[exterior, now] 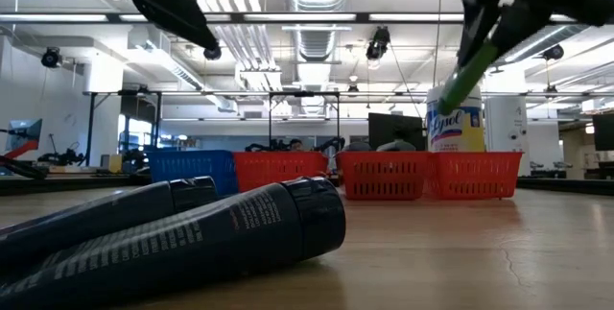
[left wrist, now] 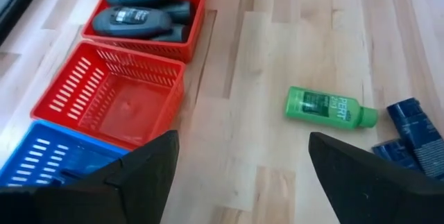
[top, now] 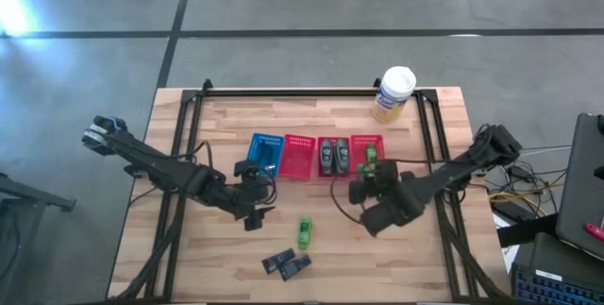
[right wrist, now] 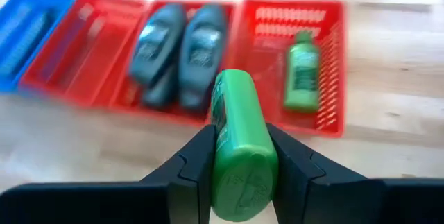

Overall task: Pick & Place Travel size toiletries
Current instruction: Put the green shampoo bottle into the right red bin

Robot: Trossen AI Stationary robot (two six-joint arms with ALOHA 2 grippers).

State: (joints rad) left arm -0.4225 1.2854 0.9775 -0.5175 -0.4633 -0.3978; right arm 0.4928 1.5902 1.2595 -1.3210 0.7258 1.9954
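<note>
A green bottle [right wrist: 239, 148] is clenched between the fingers of the right end effector [top: 371, 184], held above the table [top: 217, 258] just short of the row of baskets; in the right wrist view its cap end faces the camera and the fingers press on both its sides. Ahead of it, the red basket at the row's 3 o'clock end [right wrist: 327, 57] already holds one green bottle [right wrist: 303, 70], and the next red basket toward 9 o'clock [top: 332, 157] holds grey oval pieces [right wrist: 182, 44]. Then comes an empty-looking red basket [left wrist: 111, 99], and a blue basket [top: 265, 152] closes the row at its 9 o'clock end. Another green bottle [top: 305, 232] lies loose on the table toward 6 o'clock from the baskets, with dark capped tubes [top: 286, 264] just beyond it, further toward 6 o'clock. The left end effector [top: 253, 188] hangs with its fingers spread and nothing between them, near the blue basket. A white-lidded canister [top: 394, 93] stands at 12 o'clock, apart from the work. By my reading the step in hand is carrying the held bottle to its basket; the next move calls for bringing it over the basket with the matching bottle, lowering it and letting go, while the left arm could turn to the loose bottle
</note>
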